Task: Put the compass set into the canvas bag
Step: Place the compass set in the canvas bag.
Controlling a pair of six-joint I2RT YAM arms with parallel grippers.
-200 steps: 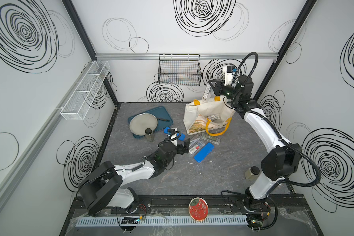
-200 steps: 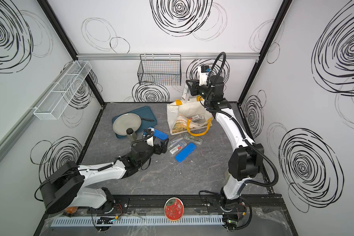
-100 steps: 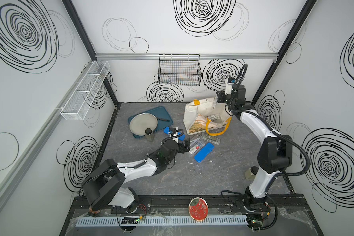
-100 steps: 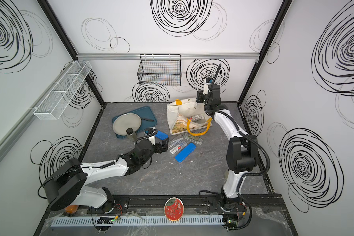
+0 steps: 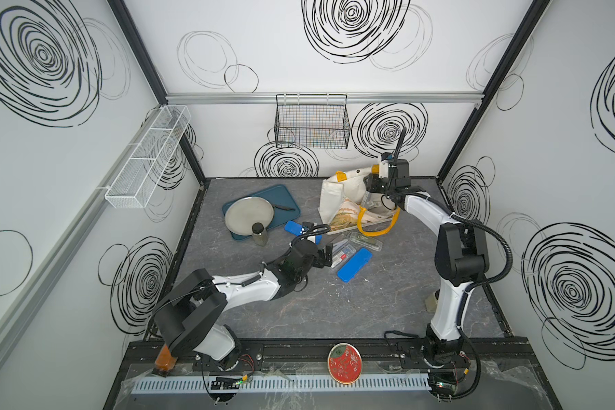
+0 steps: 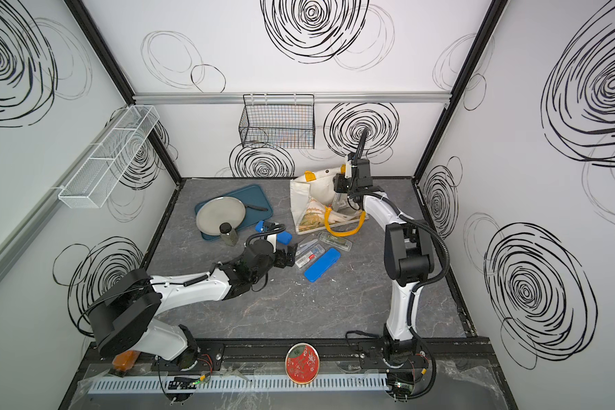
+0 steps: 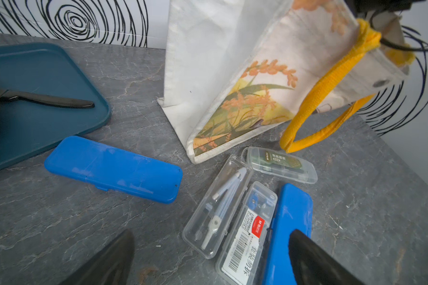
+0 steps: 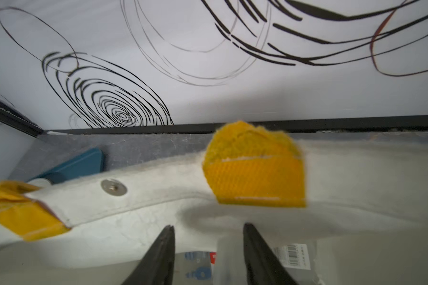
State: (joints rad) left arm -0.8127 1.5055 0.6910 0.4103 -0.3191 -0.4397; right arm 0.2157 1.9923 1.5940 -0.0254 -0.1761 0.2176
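Right hand [image 8: 208,229] lower, inside canvas bag [image 5: 338,193], jaws newly apart.

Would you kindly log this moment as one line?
right end effector open at canvas bag mouth | left end effector open by compass set

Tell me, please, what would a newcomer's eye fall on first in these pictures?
The cream canvas bag with its bright yellow handle stands out at the back of the table, with the right claw open at its mouth. In front of it lie clear compass cases and a blue case, with the left claw wide open beside them.
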